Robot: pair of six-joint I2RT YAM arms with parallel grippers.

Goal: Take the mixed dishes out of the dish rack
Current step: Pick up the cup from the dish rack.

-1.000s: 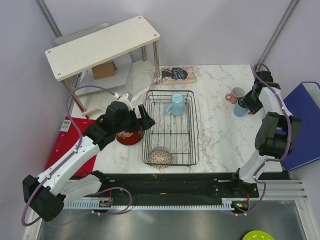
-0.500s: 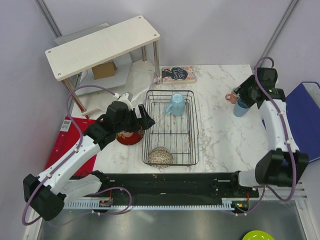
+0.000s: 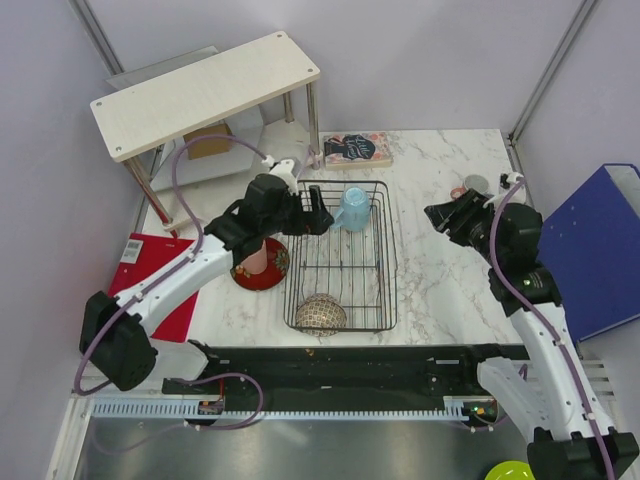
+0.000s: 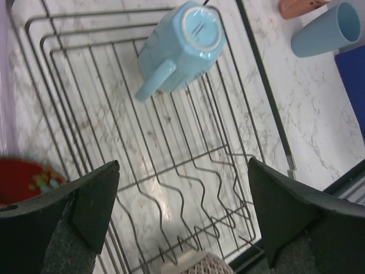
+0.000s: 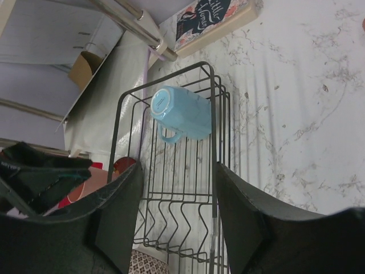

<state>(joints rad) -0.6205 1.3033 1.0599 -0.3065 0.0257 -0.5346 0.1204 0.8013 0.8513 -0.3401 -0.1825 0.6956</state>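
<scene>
Over the rack: left arm set for the blue mug

At the far end of the dish rack point(image 3: 345, 265) a light blue mug point(image 4: 181, 47) stands upside down on the wires, handle sticking out toward the left gripper point(image 4: 182, 171). That gripper hovers above the rack floor, fingers wide apart, nothing between them. Right gripper point(image 5: 178, 168) hangs over the marble just right of the rack, fingers likewise spread and empty. Speckled bowl point(image 3: 320, 312) sits at the rack's near end. Already out: red plate point(image 3: 275, 272) left of the rack with a pink tumbler point(image 3: 258, 255) on it; second blue mug point(image 4: 324, 28) and pink mug point(image 4: 296, 5) on the table, far right.

Step in hand, as I read it: left arm picks the mug.
- Keep the fingers open on the way in and straddle the body, not the handle
- The handle comes first, and a nudge there could tip the mug
- Come down short of the wires so a fingertip doesn't snag
- Lift straight up past the rim before swinging out
- Right arm best held clear
</scene>
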